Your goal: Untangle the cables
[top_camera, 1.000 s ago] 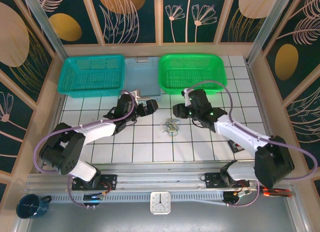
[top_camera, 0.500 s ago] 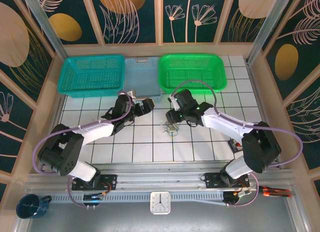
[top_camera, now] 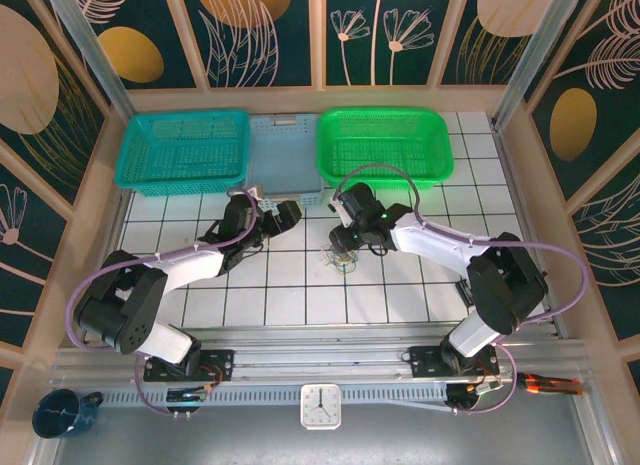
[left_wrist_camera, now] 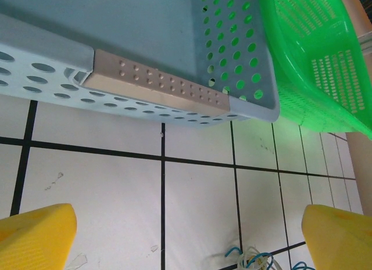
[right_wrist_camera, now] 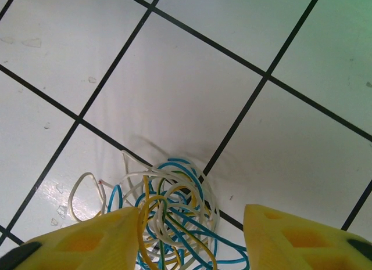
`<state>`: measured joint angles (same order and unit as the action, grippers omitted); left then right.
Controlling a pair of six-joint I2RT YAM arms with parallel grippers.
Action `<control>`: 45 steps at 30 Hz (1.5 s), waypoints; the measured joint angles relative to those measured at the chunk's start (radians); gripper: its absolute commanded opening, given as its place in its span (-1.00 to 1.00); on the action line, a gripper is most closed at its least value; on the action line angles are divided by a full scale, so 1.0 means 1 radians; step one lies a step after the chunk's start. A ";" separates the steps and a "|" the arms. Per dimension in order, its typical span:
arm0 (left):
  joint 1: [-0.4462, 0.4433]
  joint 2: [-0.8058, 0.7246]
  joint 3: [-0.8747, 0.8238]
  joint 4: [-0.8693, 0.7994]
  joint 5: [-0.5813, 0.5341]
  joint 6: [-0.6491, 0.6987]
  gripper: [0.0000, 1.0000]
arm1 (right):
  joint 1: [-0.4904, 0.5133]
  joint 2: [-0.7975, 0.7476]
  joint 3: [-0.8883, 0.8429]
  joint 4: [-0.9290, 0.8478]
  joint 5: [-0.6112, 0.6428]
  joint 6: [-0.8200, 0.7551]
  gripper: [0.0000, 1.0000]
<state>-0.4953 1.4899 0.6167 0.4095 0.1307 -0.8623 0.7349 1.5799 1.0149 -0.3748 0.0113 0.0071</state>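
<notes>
Evidently, the first grasp on the cables [right_wrist_camera: 168, 223] is being set up. The right pincer [right_wrist_camera: 189, 241] is seen with its jaws parted, one yellow finger on either side of the tangle, and nothing is gripped. The yellowish, blue and whitish strands lie knotted on the white tiled surface [right_wrist_camera: 174, 96] between and beneath its fingertips, with a whitish loop spilling out past the left-hand finger. The left pincer [left_wrist_camera: 186, 238] is held wide open and empty, apart from the tangle. A few blue and whitish strands are glimpsed low down, nearer its right-hand finger, and a grey-blue basket [left_wrist_camera: 145, 26] is faced ahead of it. Next, judging from this pose, the right pincer would need to be closed on a single outer strand. A second strand would have to be taken by the left pincer so that the knot can be drawn apart.
</notes>
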 measured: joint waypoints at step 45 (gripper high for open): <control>0.013 0.003 -0.013 0.064 0.188 0.130 0.98 | -0.171 -0.376 -0.277 0.659 -0.321 0.482 -1.00</control>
<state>-0.4828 1.4933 0.6033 0.4736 0.3191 -0.7322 0.5636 1.2037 0.7383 0.2844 -0.3099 0.4892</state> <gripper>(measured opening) 0.988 0.049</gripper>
